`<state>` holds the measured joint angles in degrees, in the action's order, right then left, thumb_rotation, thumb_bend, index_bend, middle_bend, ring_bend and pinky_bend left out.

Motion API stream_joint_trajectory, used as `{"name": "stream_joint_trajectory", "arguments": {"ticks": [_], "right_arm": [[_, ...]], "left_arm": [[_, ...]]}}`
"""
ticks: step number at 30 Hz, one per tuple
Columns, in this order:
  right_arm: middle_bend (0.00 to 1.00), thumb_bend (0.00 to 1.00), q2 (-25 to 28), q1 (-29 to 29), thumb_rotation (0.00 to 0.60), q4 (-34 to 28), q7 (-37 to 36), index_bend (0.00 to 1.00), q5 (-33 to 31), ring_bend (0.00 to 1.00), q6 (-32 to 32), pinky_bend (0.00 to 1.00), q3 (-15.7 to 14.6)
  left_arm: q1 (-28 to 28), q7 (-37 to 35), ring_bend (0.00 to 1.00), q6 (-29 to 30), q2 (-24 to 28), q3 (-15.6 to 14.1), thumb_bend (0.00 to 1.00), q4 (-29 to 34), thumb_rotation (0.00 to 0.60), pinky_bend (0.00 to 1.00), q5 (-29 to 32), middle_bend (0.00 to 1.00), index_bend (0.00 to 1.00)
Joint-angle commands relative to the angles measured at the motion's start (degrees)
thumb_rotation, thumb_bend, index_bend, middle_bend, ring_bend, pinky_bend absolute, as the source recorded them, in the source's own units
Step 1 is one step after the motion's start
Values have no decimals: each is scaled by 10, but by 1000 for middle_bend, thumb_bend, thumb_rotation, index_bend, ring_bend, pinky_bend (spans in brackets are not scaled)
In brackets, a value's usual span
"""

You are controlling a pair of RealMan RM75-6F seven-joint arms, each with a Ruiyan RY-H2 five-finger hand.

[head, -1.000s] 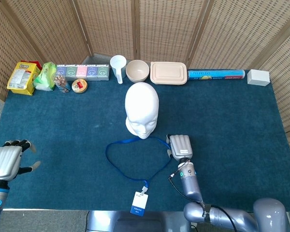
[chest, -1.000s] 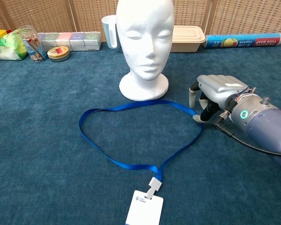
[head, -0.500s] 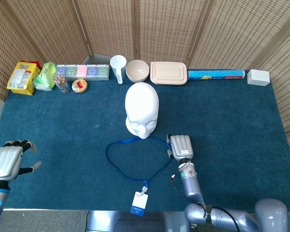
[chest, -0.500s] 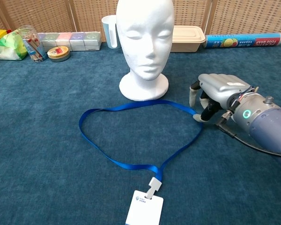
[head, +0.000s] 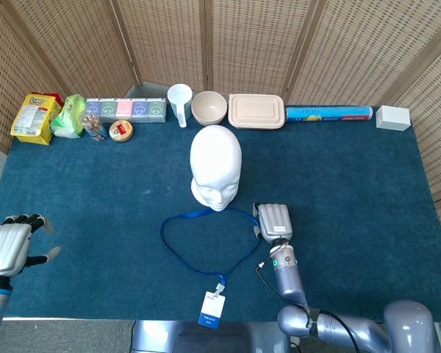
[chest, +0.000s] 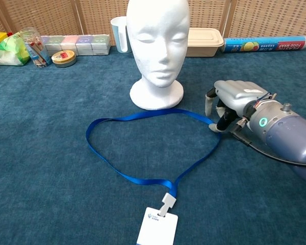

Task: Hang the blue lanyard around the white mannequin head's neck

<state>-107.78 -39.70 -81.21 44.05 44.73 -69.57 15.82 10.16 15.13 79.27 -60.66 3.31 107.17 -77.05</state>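
Currently:
lanyard: blue lanyard [chest: 143, 148] lies flat on the desk [chest: 51, 127] in an open loop just in front of the white mannequin head [chest: 158, 46]; badge [chest: 157, 227] at the near end.
mannequin: upright, mid-desk, neck bare.
right robot hand: right robot hand [chest: 233, 99] sits palm down at the loop's right edge, fingers curled onto the strap; whether it actually grips, cannot tell.
left robot hand: left robot hand [head: 9, 243] hovers at the desk's left edge, fingers apart, holding nothing.
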Motion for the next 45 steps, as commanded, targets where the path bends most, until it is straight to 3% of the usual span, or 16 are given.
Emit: {"name": "stream_joint_trajectory", "arguments": {"ticks": [1,9,20,45], "right_arm": [[798,342,-2,-1,594,4,1,437,-2,992,1,1000,0],[798,344,-6,-4,596,17,6,447,-11,994,5,1000,2],[798,392,-11,-8,598,23,6,543,-14,1000,6,1000,4],[798,472,-11,-11,597,21,17,581,-10,1000,1,1000,-2]], "left_arm": [[-1,-1,405,0,0,-1,187,-1,568,324,0,462,518],[-2,-5,405,2,0,-1,187,-4,569,324,-1,462,518],[-4,-9,405,3,-2,-1,187,-8,570,324,-2,462,518],[-3,-7,404,-2,-4,-1,187,-13,569,313,1,462,518]]}}
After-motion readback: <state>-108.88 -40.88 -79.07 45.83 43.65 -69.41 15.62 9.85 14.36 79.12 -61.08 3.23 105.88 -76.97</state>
